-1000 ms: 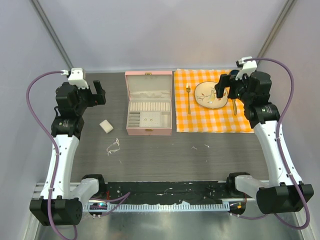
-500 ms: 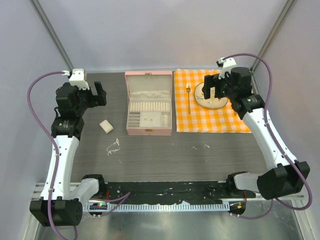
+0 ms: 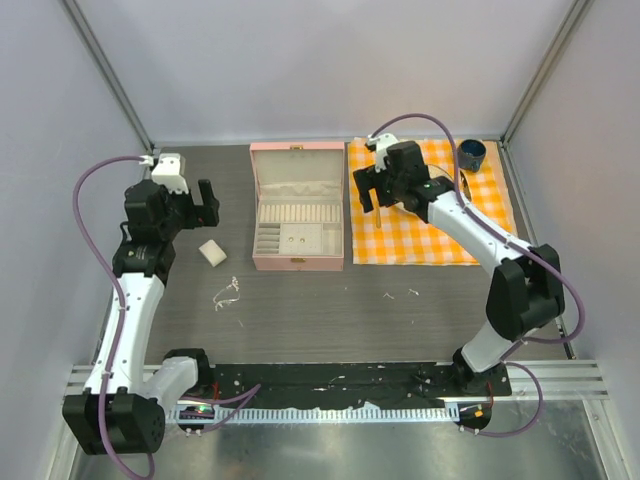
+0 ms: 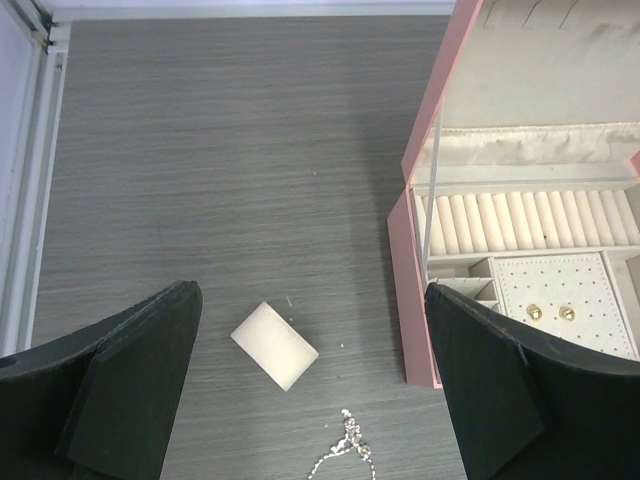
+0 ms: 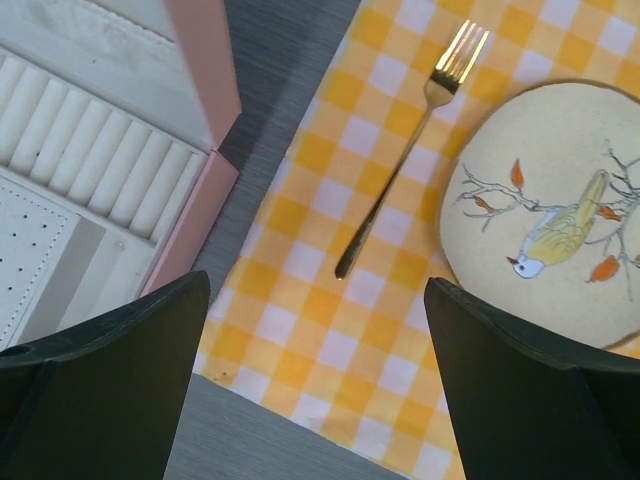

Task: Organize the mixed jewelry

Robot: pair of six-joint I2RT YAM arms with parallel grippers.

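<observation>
A thin silvery chain [image 3: 228,293] lies on the dark table left of centre; it also shows at the bottom of the left wrist view [image 4: 345,452]. Tiny pale bits [image 3: 412,293] lie right of centre. The pink case [image 3: 297,207] stands open, with two small studs [image 4: 550,313] on its dotted pad. My left gripper [image 3: 204,201] is open and empty, high above a white block [image 4: 274,345]. My right gripper [image 3: 366,190] is open and empty above the checked cloth's left edge [image 5: 330,330], beside the case.
On the orange checked cloth [image 3: 430,240] lie a gold fork [image 5: 412,143] and a bird-painted plate [image 5: 560,210]. A dark cup [image 3: 471,154] stands at the cloth's far right corner. The white block [image 3: 212,252] lies left of the case.
My right arm has swung left from above the plate to the cloth's left edge near the case, uncovering the cup. My left gripper has shifted slightly right.
</observation>
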